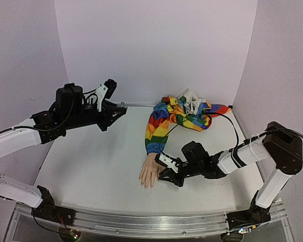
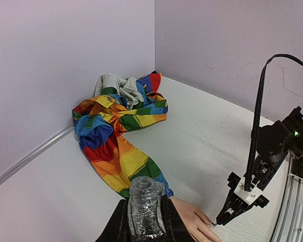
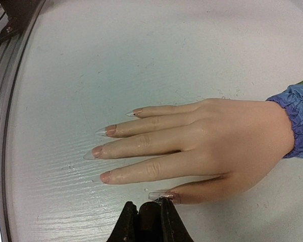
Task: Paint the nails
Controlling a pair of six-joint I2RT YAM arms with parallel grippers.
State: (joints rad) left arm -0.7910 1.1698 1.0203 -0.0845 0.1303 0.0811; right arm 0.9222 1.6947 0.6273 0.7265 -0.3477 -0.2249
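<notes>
Left gripper [image 1: 120,108]: raised well above the table at the left and clenched on a small clear glittery bottle [image 2: 145,206], which is held upright with its neck open.
White table [image 1: 91,166]: a bare stretch is seen between the two arms.
Rainbow-striped fabric sleeve [image 1: 166,123]: bunched near the back wall and trailing forward to the wrist.
Pale skin-toned mannequin hand [image 3: 217,136]: laid palm down on the table near the front edge, about at the centre, fingers spread toward the rail.
Nails [image 3: 109,130]: long, pointed, clear tips with pink at their bases are seen on the fingers; the thumb nail [image 3: 161,194] looks glittery pink.
Handling: the nails are judged stiff, smooth and slick, and too small to be gripped. The hand is likely light and could be slid by any push. If steadying were needed, the sleeved wrist would be the place to hold. Only light strokes are called for, as wet polish is easily smeared.
Right gripper [image 3: 147,222]: lowered beside the thumb and clenched on what appears to be a small dark brush cap [image 3: 150,218], its tip at the thumb nail.
</notes>
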